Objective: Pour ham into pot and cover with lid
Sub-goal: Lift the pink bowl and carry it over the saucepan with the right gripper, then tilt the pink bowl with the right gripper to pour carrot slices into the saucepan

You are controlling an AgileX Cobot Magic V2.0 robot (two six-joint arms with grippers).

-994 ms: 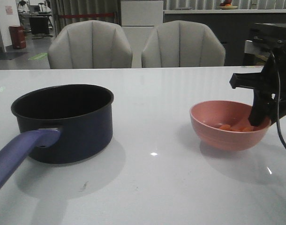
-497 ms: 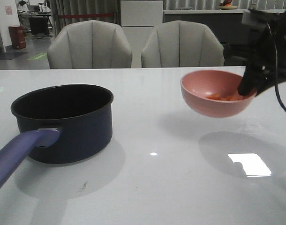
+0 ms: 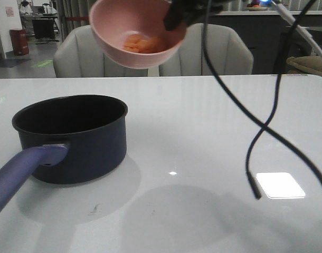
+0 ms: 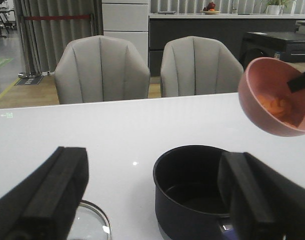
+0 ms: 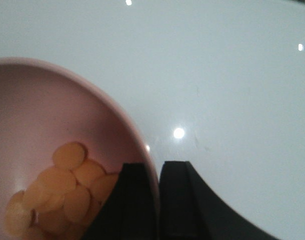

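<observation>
My right gripper (image 3: 176, 16) is shut on the rim of the pink bowl (image 3: 130, 50) and holds it high, tilted, above and behind the pot's far right side. The ham (image 3: 139, 43), several orange slices, lies inside the bowl; it also shows in the right wrist view (image 5: 62, 187) and the left wrist view (image 4: 275, 104). The dark navy pot (image 3: 71, 139) stands empty at the left with its purple-blue handle (image 3: 21, 171) pointing toward me. My left gripper (image 4: 152, 200) is open, near the pot (image 4: 192, 192). Part of the glass lid (image 4: 92, 225) lies on the table beside the pot.
Two grey chairs (image 3: 103, 50) stand behind the white table (image 3: 214, 158). The right arm's black cable (image 3: 256, 137) hangs down over the table's right half.
My right gripper has lifted the pink bowl off the table at the right and carried it up and left, to above the pot area, tilting it.
</observation>
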